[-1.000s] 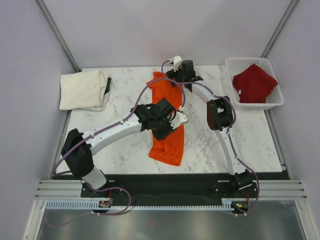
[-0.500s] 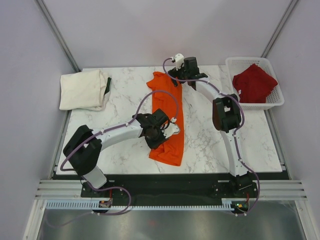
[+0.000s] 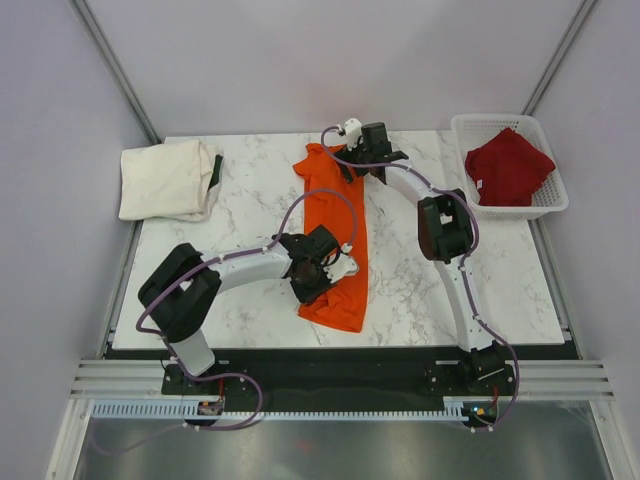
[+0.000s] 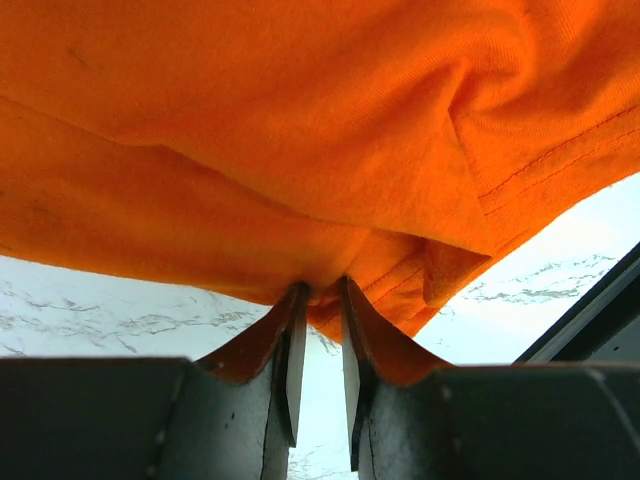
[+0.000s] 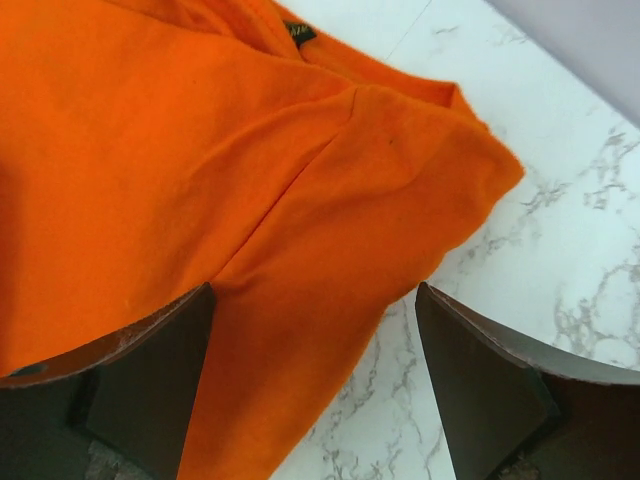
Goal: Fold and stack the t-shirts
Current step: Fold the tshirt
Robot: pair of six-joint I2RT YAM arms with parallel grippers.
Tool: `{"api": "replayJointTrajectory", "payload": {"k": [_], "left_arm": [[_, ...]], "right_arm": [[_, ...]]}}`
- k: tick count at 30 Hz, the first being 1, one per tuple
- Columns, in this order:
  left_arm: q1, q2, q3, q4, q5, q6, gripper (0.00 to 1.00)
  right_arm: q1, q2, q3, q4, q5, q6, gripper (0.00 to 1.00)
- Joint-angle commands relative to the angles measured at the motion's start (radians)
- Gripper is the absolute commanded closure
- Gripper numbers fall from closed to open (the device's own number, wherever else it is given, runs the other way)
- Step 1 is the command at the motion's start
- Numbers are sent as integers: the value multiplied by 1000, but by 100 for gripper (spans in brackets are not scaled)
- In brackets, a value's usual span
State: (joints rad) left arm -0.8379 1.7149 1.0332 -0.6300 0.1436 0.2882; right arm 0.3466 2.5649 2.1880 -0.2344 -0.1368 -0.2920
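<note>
Though folded narrow, the orange t-shirt (image 3: 330,215) covers a long strip down the middle of the marble table (image 3: 250,200), from near the table's far edge to near its front edge. Toward the front edge, the left gripper (image 4: 320,290) has its fingers drawn nearly together and pinches a bunched fold of the shirt's hem, with white marble showing below the cloth. Toward the far edge, the right gripper (image 5: 312,290) is spread wide over the shirt's upper end, one finger over orange cloth and the other over bare marble; a small dark label (image 5: 297,32) shows at the collar. Whether those fingers touch the cloth cannot be told. The cream-white t-shirt (image 3: 165,180) lies folded at the table's far-left corner. At the far-right corner, the dark red t-shirt (image 3: 508,165) sits bundled in a white lattice basket (image 3: 462,160).
</note>
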Motion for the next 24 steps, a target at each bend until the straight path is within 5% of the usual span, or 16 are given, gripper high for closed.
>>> {"api": "replayJointTrajectory", "payload": {"k": [1,24], "left_arm": [[-1,48,-9,49,13,-26,72],[-84,-64,-12,-40,-31,-66,75]], "right_arm": [[12,63,82,-23,35,-24,10],[28,144,171,-14,105,-52,8]]}}
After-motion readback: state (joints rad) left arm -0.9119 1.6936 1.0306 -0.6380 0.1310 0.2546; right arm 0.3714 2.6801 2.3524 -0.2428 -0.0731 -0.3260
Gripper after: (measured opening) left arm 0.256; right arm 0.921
